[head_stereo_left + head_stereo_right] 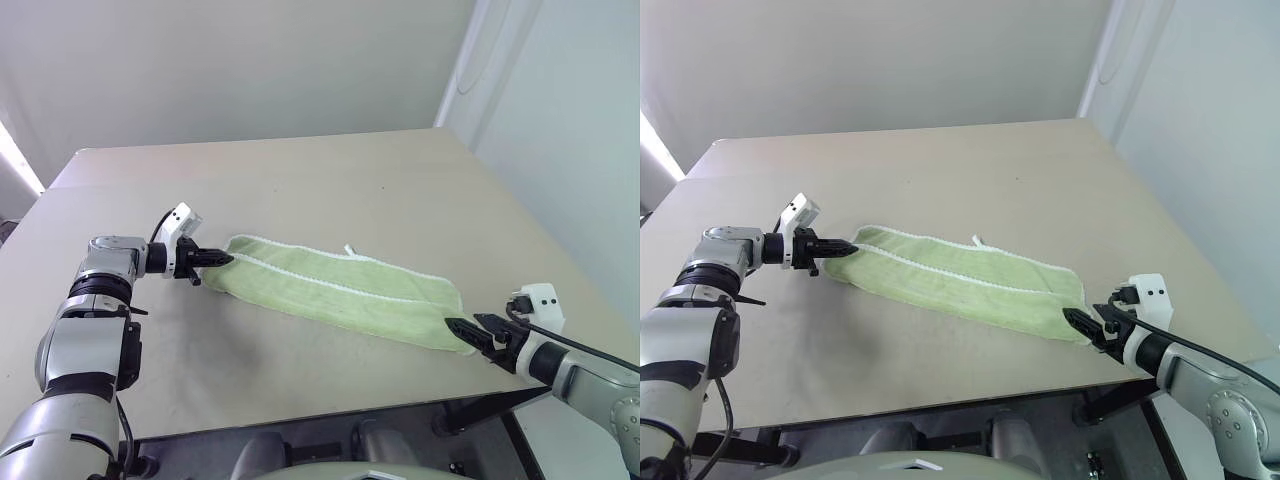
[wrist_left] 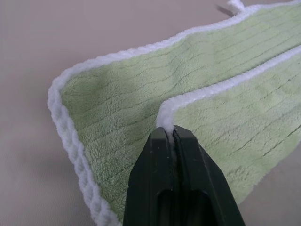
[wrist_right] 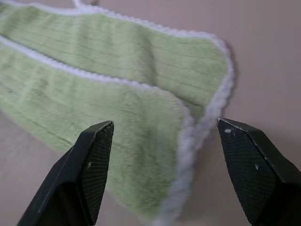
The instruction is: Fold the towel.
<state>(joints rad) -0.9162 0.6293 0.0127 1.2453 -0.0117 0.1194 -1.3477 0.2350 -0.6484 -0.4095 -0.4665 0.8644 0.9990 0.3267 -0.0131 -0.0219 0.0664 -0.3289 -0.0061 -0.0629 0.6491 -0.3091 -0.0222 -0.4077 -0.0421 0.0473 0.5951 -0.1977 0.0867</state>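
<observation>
Nearest the robot, at the front right of the beige counter (image 1: 330, 180), the right tool (image 1: 466, 334) sits low with its two black fingers (image 3: 94, 165) spread wide apart. Nothing is between them; in the right wrist view the right-hand end of the towel (image 1: 340, 288) lies just ahead of the open gap, and the head views show the fingertips right at that end's near corner, though whether they touch the cloth cannot be told.

Across the middle of the counter the towel lies as a long, narrow strip running from the robot's left, slightly farther back, to the right, slightly nearer. It is light lime-green terry with white stitched edging. It is folded lengthwise: one white edge runs along the strip's middle on top of the layer beneath, and another white edge borders the far side. A small white loop tag (image 1: 349, 249) sticks out from the far long edge, about halfway along.

On the left, a little farther back, the left tool (image 1: 222, 259) has its fingers pressed together on the corner of the towel's upper layer at the left end, pinching the white edging (image 2: 165, 120) between the tips. The lower layer curves around beside that pinched corner.
</observation>
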